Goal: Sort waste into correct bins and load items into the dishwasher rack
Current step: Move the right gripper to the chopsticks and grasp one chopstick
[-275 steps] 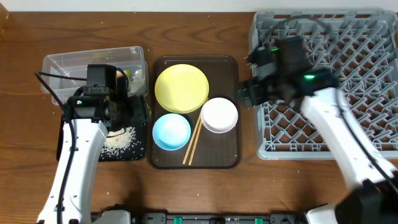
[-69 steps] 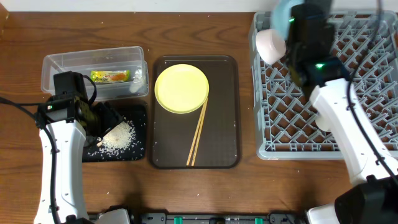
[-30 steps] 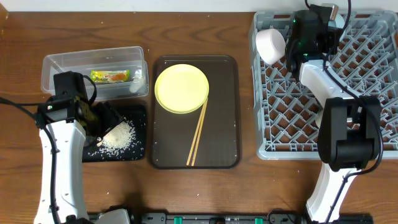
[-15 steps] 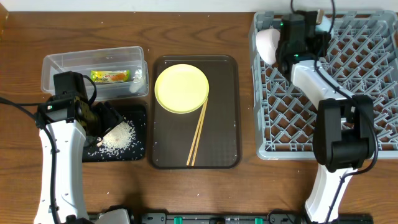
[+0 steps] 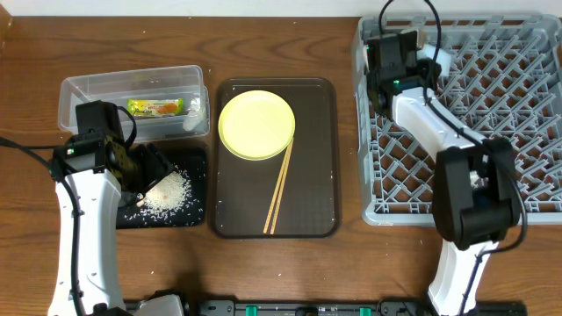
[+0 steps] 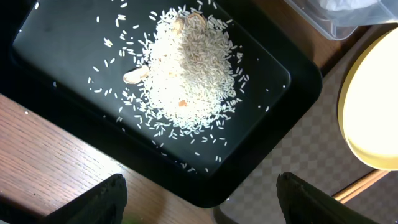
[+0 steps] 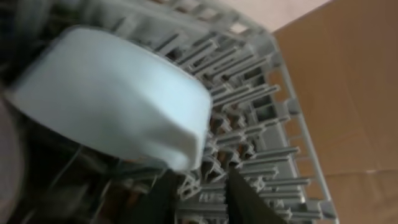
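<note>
My left gripper [image 5: 146, 172] [image 6: 199, 200] is open and empty above the black tray [image 5: 190, 161] [image 6: 56, 43], which holds the rice heap [image 5: 167, 195] [image 6: 186, 68]. The wrapper [image 5: 156, 107] lies in the clear tub [image 5: 88, 92]. The yellow plate [image 5: 255, 125] [image 6: 373, 112] and the chopsticks [image 5: 279, 193] lie on the brown tray [image 5: 316, 175]. My right gripper [image 5: 386, 54] [image 7: 202, 186] is slightly open and empty over the rack's [image 5: 492, 132] [image 7: 261, 99] back left corner, just beside the light blue bowl [image 7: 118, 99], which rests there tilted. The white bowl is hidden under the arm.
The right arm reaches across the rack's left side from the front. A pale object [image 5: 190, 123] lies at the right end of the clear tub. Loose rice grains [image 6: 112, 43] are scattered over the black tray.
My right gripper has swung left along the rack's back edge and now covers the white bowl that showed there. The rice, plate and chopsticks have not moved.
</note>
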Tool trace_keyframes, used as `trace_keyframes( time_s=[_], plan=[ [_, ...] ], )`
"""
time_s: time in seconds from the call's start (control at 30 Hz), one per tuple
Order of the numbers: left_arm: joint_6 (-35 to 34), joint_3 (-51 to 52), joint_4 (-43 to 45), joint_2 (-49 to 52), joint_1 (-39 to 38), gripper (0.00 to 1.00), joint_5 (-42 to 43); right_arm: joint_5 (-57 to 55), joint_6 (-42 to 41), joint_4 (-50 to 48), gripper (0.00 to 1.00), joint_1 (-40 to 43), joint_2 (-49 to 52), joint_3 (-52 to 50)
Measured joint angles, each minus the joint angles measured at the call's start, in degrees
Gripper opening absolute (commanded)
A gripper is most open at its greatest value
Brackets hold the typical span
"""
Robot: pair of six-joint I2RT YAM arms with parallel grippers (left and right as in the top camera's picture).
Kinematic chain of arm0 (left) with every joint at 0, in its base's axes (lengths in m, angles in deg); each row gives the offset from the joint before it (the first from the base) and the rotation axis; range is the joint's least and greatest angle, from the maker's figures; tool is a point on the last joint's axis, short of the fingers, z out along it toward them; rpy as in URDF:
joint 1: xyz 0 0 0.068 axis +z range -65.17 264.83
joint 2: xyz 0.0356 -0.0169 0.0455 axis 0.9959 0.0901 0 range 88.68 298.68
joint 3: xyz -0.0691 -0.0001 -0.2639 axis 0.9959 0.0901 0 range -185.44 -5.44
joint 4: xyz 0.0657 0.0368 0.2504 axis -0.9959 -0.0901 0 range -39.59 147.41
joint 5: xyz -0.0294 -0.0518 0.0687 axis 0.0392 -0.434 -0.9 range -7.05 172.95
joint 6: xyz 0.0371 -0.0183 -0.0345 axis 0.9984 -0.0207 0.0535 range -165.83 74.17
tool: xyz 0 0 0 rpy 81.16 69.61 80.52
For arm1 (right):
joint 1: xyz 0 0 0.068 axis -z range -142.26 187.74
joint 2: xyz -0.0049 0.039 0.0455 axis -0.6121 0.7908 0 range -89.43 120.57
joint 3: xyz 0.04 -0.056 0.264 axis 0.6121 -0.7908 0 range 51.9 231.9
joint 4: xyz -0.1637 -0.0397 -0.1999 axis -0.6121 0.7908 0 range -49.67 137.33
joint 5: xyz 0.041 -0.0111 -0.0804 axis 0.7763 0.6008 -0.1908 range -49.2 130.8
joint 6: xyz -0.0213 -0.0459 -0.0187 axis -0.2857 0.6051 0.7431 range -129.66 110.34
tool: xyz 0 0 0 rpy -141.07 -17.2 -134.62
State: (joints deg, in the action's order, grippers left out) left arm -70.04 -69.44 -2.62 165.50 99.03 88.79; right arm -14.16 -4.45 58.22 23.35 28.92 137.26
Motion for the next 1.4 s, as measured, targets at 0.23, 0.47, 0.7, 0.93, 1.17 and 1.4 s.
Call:
trace_keyframes(
  time_s=[0.23, 0.47, 0.7, 0.93, 1.17, 1.4],
  plan=[
    [0.0, 0.0, 0.0, 0.0, 0.0, 0.8, 0.0, 11.0, -5.2, 9.9, 0.45, -0.1, -9.6, 0.0],
    [0.0, 0.0, 0.0, 0.0, 0.0, 0.86, 0.0, 35.4, -10.0, 17.6, 0.49, -3.4, -21.5, 0.0],
    [0.0, 0.0, 0.0, 0.0, 0.0, 0.86, 0.0, 57.0, -18.9, 24.5, 0.53, -13.0, -21.8, 0.0],
    [0.0, 0.0, 0.0, 0.0, 0.0, 0.86, 0.0, 62.1, -28.2, 29.3, 0.51, -23.8, -16.5, 0.0],
    [0.0, 0.0, 0.0, 0.0, 0.0, 0.86, 0.0, 61.5, -37.2, 33.9, 0.53, -29.8, -7.2, 0.0],
    [0.0, 0.0, 0.0, 0.0, 0.0, 0.86, 0.0, 61.1, -41.0, 34.1, 0.52, -31.6, 0.6, 0.0]
  ],
)
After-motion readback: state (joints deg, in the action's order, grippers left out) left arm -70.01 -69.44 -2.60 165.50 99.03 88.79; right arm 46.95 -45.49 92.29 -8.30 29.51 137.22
